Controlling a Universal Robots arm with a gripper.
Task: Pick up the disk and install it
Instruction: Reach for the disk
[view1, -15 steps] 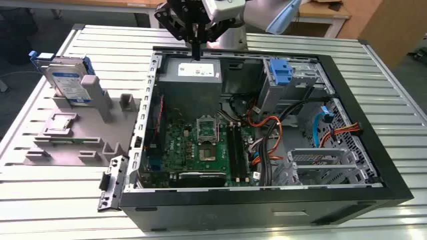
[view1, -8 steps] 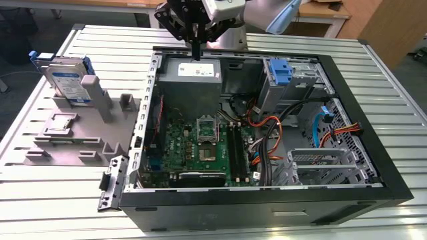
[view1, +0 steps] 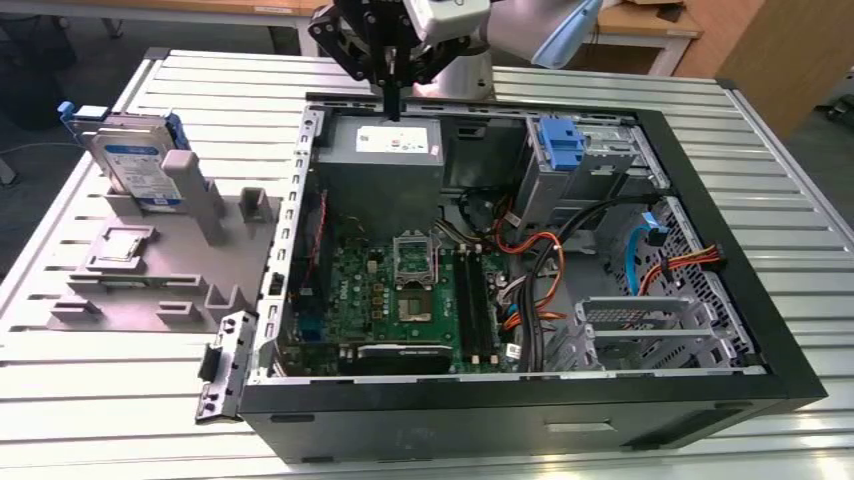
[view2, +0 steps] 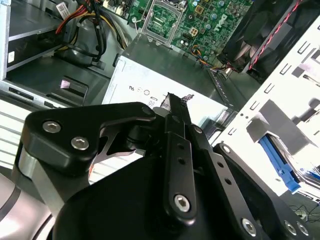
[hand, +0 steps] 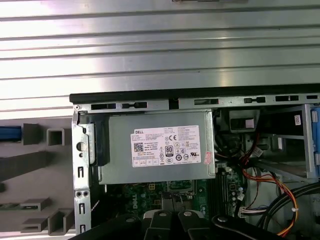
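ROBOT ARM OVER OPEN PC: The arm's claw hangs above the far end of the open PC case. Its fingers are clenched tip to tip w/ nothing between them, as seen in the exterior view and the second wrist view. The tips point down at the grey power-supply box, which is mounted in the case's far corner. They sit close to the box's upper edge near the white sticker; whether they touch the box cannot be told.

The disk is outside the case and well apart from the claw. It stands on edge, slightly tilted, in a grey fixture. The fixture rests on the ribbed metal bench, just beside the case's side wall on the exterior view's left. The disk's blue carrier frame shows along its top edge, and its blue-and-white label faces the camera.

Inside the case, a green motherboard lies next to the power-supply box, toward the case's near wall. Orange & black cables run alongside the board. A tall blue latch stands at the case's far wall, on the exterior view's right of the box. A silver metal cage sits toward the case's near corner on that same side. In the first wrist view the box lies just inside the case's rim, w/ the bench's ribs beyond.
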